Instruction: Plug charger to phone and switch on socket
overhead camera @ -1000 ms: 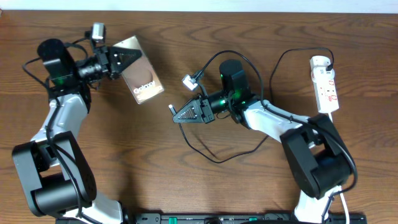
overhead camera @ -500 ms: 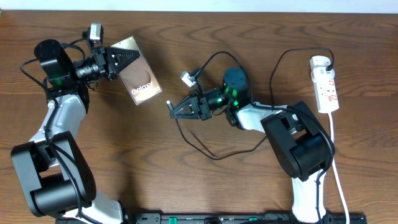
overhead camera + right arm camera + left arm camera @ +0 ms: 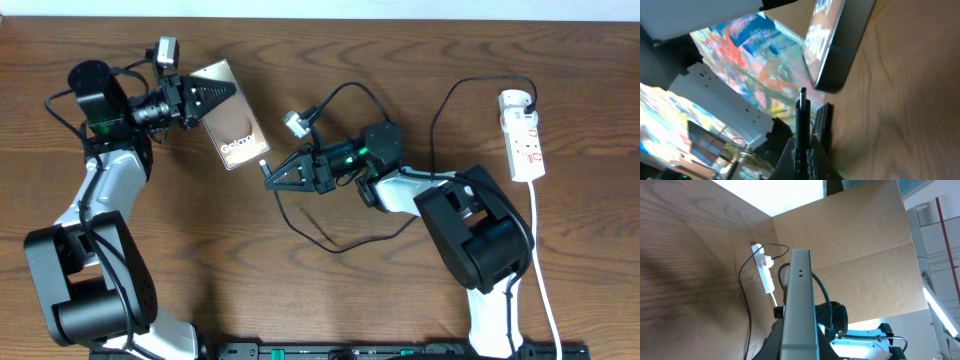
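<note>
At the left rear of the wooden table [image 3: 180, 260], the left gripper [image 3: 213, 95] is clamped on the phone [image 3: 238, 135]. The right gripper [image 3: 270, 182] pinches the charger [image 3: 802, 112], its tip near the phone's end but not touching. The socket [image 3: 524, 140] lies at the far right. A cardboard panel [image 3: 850, 240] stands behind the table.

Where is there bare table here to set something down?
The table is bare between the left arm and the loop of the charger, and right of the socket. Crowded: where the right pincer nears the phone.
</note>
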